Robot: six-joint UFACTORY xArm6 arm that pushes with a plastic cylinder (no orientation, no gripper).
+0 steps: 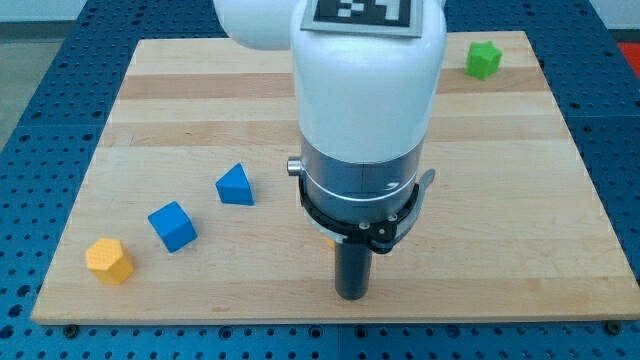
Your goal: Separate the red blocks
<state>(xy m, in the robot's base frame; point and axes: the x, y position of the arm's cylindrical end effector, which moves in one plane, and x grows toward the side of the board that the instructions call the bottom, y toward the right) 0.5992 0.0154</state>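
Fingers none, only my tip [351, 295] on the board [520, 230], right of blue blocks [235, 186].

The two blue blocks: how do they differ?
The blue cube shows square faces; the blue triangular block has a sloped, wedge-like top. The blue cube sits lower and further to the view's left, next to the orange block; the blue triangular block sits nearer my tip, which stands to the view's right of both. Both share the same blue and lie apart, untouched.
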